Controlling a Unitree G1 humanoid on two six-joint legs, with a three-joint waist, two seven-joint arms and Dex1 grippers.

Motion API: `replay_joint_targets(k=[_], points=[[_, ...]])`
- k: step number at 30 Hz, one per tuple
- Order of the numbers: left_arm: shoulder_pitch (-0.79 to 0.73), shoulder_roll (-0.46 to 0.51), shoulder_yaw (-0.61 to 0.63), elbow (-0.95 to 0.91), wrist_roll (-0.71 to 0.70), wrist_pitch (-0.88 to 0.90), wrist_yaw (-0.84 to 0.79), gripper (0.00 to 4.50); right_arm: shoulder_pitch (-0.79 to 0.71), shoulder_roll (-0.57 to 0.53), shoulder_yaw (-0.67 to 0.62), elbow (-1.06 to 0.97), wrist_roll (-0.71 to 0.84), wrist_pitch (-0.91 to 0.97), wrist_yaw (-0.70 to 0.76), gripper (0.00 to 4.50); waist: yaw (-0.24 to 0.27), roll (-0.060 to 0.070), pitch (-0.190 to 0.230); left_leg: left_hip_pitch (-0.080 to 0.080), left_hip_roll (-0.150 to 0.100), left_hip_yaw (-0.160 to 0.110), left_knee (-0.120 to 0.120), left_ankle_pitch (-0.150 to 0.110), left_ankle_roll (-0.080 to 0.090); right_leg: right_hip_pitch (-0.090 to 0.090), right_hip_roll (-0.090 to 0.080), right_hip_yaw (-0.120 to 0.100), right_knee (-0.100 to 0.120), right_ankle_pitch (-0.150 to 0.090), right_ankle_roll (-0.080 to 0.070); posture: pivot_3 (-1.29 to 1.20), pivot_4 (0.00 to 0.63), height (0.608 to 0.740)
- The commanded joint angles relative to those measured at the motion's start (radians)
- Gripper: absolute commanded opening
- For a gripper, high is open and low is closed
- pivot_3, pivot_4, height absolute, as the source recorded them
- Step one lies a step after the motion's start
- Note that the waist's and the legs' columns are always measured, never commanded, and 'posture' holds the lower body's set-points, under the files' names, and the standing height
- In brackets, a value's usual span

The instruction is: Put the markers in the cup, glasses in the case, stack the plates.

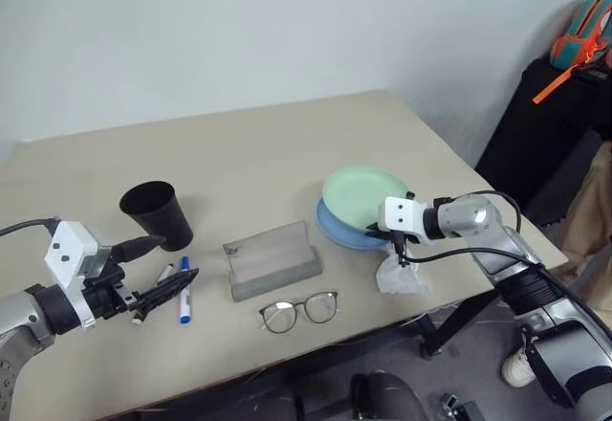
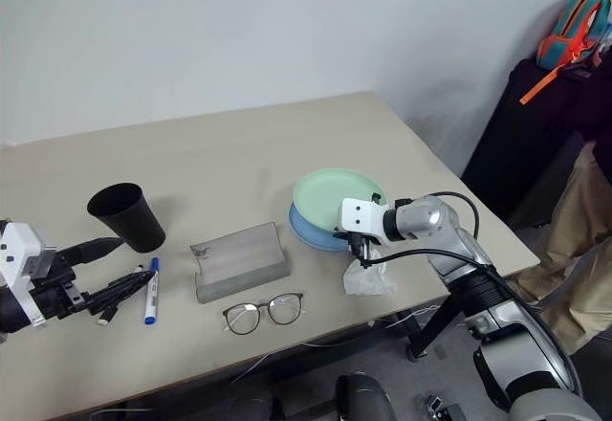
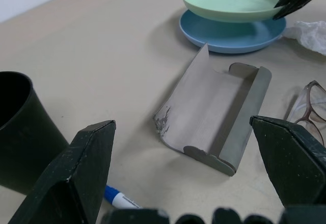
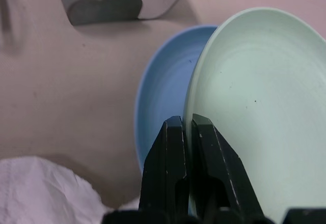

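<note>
Glasses point(image 1: 298, 311) at near bench point(image 1: 249, 144) edge; case point(image 1: 272, 260) open just behind; markers point(image 1: 176, 290) beside cup point(image 1: 156, 214). Left end effector point(image 1: 158, 268) released, over markers. Right end effector point(image 4: 186, 132) clenched on mint green plate point(image 1: 363, 197) rim, overlapping light blue plate point(image 3: 232, 33); tissue point(image 1: 400, 276) near

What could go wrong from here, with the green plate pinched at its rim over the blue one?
1. The right gripper pinches only the thin rim of the green plate, which sits tilted and off-centre on the blue plate; it could slip or land askew.
2. The tissue lies right beside the plates and could get dragged along.
3. The open left gripper hovers beside the cup above the markers; reaching down might tip the cup.
</note>
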Motion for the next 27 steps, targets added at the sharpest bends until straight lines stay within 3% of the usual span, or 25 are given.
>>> replay_joint_targets(k=[1,18,21,27], points=[[0.001,-0.001,0.038,-0.031,-0.015,-0.005,0.002,4.50,-0.035,0.013,0.002,-0.007,-0.008,-0.027,0.004,0.03,0.000,0.000,0.000,0.000,0.000,0.000,0.000,0.000,0.000,0.000,0.000,0.000,0.000,0.000,0.000,0.00,0.000,0.738],[0.003,0.002,0.045,-0.022,-0.013,-0.009,0.001,4.50,-0.047,0.018,0.013,0.051,-0.026,-0.057,0.030,0.03,0.000,0.000,0.000,0.000,0.000,-0.001,0.000,0.001,0.001,0.000,0.001,0.000,0.000,0.000,0.000,0.00,0.000,0.738],[0.001,0.003,0.043,-0.020,-0.012,-0.010,0.000,4.50,-0.045,0.019,0.012,0.045,-0.014,-0.045,0.054,0.73,0.000,0.000,0.000,0.000,0.000,-0.001,0.000,0.001,0.001,0.000,0.001,0.000,0.000,0.000,0.000,0.00,0.000,0.738],[0.004,0.004,0.043,-0.022,-0.009,-0.011,0.000,4.50,-0.069,0.016,-0.055,-0.006,0.076,0.051,0.116,2.78,0.000,0.000,0.000,0.000,0.000,-0.001,0.000,0.001,0.002,0.000,0.001,0.000,0.000,0.000,0.000,0.00,0.000,0.738]])
